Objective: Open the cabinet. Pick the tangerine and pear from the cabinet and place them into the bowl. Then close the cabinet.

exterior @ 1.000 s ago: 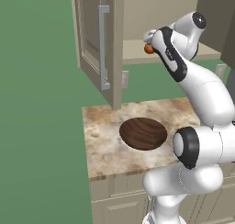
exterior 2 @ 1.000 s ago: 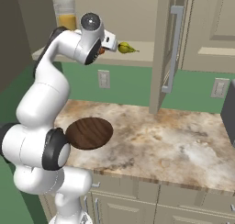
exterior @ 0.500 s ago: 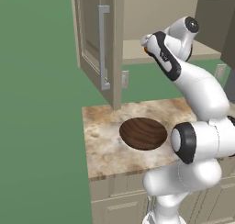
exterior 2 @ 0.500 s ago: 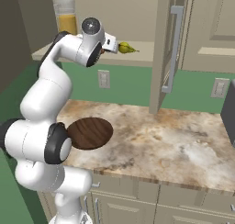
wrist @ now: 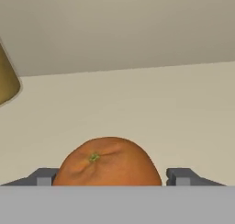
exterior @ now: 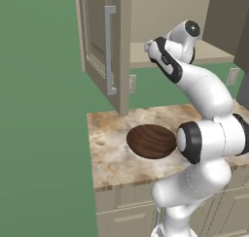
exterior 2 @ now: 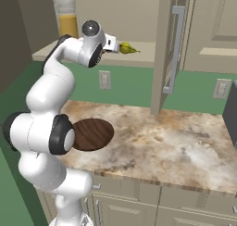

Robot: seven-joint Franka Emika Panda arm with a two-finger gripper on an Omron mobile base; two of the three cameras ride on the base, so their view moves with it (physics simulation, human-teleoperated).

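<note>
I've got the tangerine on the cabinet shelf, sitting between my gripper's spread fingers, not pinched yet. It looks light, round, smooth-skinned, likely to roll, so I'd grip gently across its widest middle.

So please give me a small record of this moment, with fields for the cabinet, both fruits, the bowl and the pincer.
cabinet: doors open
tangerine: on the cabinet shelf, between the two fingertips
pear: on the same shelf, beside the hand
bowl: dark wood, empty, on the marbled counter
pincer: fingers on both sides of the tangerine, with a gap showing only on the right side; not yet gripping
</note>
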